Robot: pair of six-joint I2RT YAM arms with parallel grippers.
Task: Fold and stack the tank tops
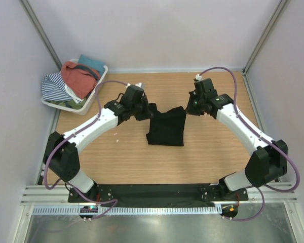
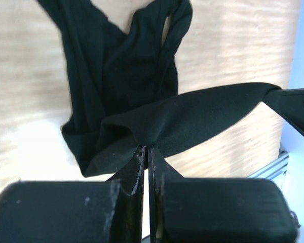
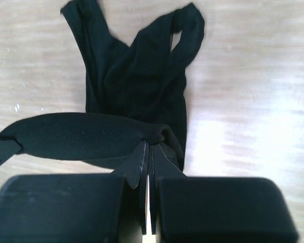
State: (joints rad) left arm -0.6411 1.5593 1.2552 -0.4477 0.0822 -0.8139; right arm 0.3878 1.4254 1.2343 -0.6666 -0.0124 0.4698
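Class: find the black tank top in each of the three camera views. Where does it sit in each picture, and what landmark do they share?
Top external: black tank top at picture centre, its far edge held between left claw and right claw.
Left wrist: upper middle, straps at top, edge pinched at bottom centre.
Right wrist: upper middle, straps at top, edge pinched at bottom centre.
Shared landmark: the taut band of cloth strung between the claws.

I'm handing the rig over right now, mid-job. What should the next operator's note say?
Left gripper: shut on one hem corner of the black tank top.
Right gripper: shut on the other corner; hem stretched between them, strap end on the table.
Rust-red tank top: in the white basket, far left.
Done: no fold finished.
Left: fold both, stack.
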